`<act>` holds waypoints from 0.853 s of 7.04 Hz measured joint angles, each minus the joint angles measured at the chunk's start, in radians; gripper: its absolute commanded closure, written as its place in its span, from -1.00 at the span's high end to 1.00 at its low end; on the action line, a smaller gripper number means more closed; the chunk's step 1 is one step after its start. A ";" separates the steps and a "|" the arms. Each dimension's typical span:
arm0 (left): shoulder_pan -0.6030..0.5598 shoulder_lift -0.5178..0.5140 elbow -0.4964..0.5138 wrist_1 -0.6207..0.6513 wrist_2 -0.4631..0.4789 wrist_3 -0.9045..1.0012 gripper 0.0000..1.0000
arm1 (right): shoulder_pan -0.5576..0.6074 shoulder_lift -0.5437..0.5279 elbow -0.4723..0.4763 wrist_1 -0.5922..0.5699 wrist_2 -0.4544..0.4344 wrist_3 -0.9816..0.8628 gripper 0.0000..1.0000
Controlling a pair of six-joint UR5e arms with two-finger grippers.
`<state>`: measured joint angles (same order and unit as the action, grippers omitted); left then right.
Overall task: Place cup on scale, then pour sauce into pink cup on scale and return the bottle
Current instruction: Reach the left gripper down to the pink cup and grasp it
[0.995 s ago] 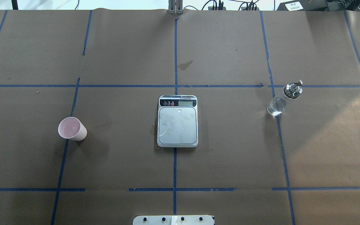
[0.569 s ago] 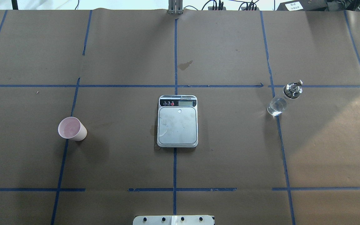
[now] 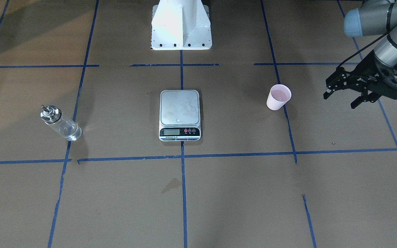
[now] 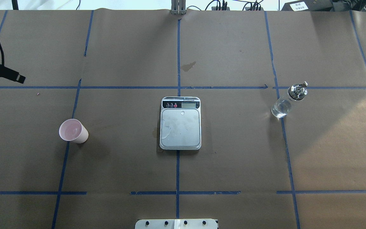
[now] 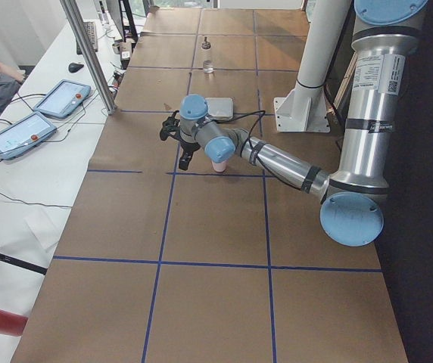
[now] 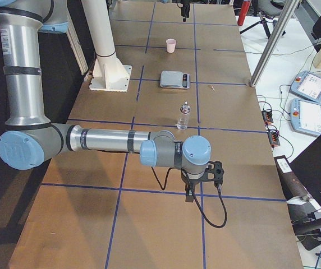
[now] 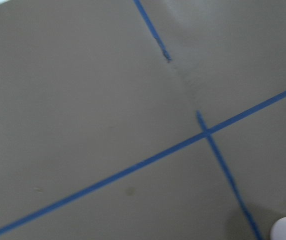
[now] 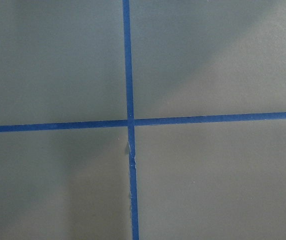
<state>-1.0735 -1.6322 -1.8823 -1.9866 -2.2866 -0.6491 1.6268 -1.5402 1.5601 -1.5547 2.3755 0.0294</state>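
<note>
Exterior front-facing shows left jaws open, apart from the cup (image 3: pixel 278 96); right jaws' state unclear.

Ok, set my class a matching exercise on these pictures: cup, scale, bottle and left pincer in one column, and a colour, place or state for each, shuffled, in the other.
Column one:
1. cup
2. scale
3. bottle
4. left pincer

Column two:
A. silver top, nothing standing on it
B. clear glass, on the robot's right
C. pink, on the robot's left
D. open, holding nothing

Pairs: 1-C, 2-A, 3-B, 4-D
</note>
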 measured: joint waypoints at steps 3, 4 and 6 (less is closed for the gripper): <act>0.172 0.029 -0.038 -0.020 0.101 -0.388 1.00 | -0.026 -0.005 0.022 0.056 0.002 0.002 1.00; 0.233 0.031 -0.045 -0.020 0.144 -0.479 1.00 | -0.040 -0.005 0.020 0.060 -0.003 0.002 1.00; 0.313 0.032 -0.044 -0.020 0.188 -0.557 1.00 | -0.050 -0.006 0.011 0.063 -0.007 0.002 1.00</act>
<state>-0.7606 -1.6006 -1.9262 -2.0066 -2.0982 -1.2064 1.5769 -1.5458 1.5716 -1.4915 2.3689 0.0314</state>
